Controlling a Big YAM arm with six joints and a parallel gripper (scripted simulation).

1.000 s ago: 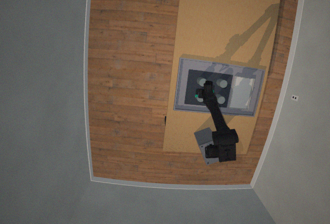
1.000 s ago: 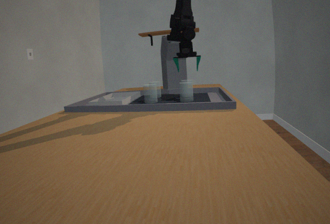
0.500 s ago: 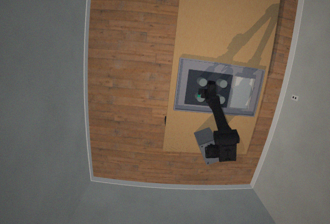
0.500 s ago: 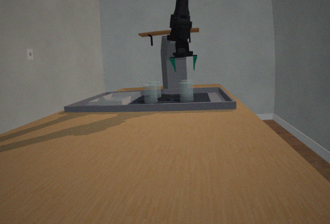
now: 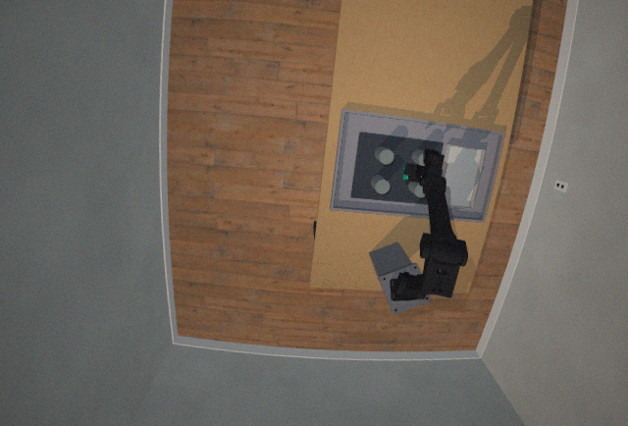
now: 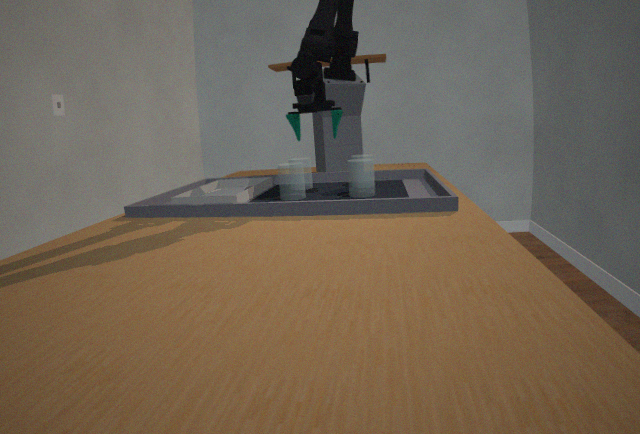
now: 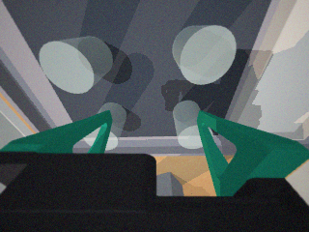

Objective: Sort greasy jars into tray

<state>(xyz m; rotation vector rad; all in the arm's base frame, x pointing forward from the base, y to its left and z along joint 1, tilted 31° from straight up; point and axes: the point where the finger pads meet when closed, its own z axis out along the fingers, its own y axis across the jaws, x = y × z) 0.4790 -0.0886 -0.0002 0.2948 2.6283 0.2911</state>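
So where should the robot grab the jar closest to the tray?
Probably around its round side wall, coming straight down from above. That jar stands upright, mouth down, on the dark mat, so the flat bottom faces up. The open gripper hangs above the jars and looks wide enough to straddle it.
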